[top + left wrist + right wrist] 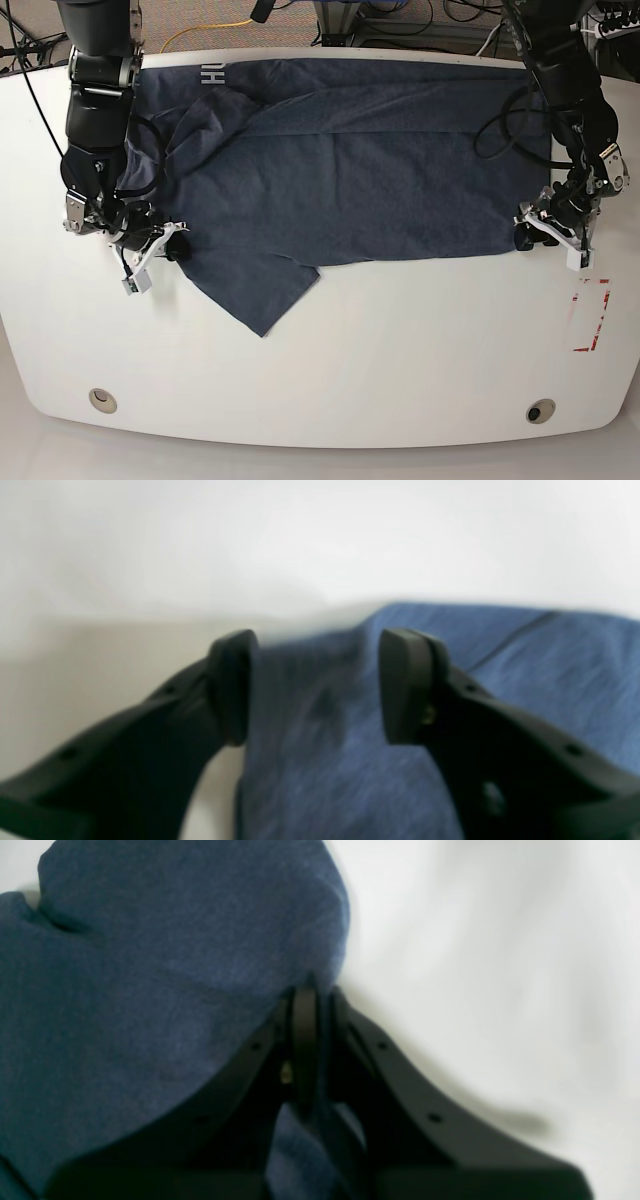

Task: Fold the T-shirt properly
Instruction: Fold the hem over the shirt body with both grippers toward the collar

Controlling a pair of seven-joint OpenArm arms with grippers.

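"Tabletop, white and smooth with rounded near corners (420,360), right? What lies at the left?"

"A round metallic disc (103,400), set near the left corner."

"And above it?"

"The black-and-white jointed right hand (177,248), clenched on the edge of the dark slate-blue short-sleeved cotton T-shirt (370,190). The right wrist view shows the cloth pinched between its fingertips."

"Where does the shirt lie?"

"Across the far part of the tabletop, between both arms, bunched at the left. White lettering shows at its upper left, and a pointed flap reaches toward the near edge."

"Further right?"

"The black-and-white jointed left hand (530,238), at the shirt's near right corner. Its fingers stand apart with cloth between them, released rather than clenched."

"Anything beyond that?"

"A second round metallic disc (541,411) near the right corner, then red bracket-like marks (604,315) on the tabletop."
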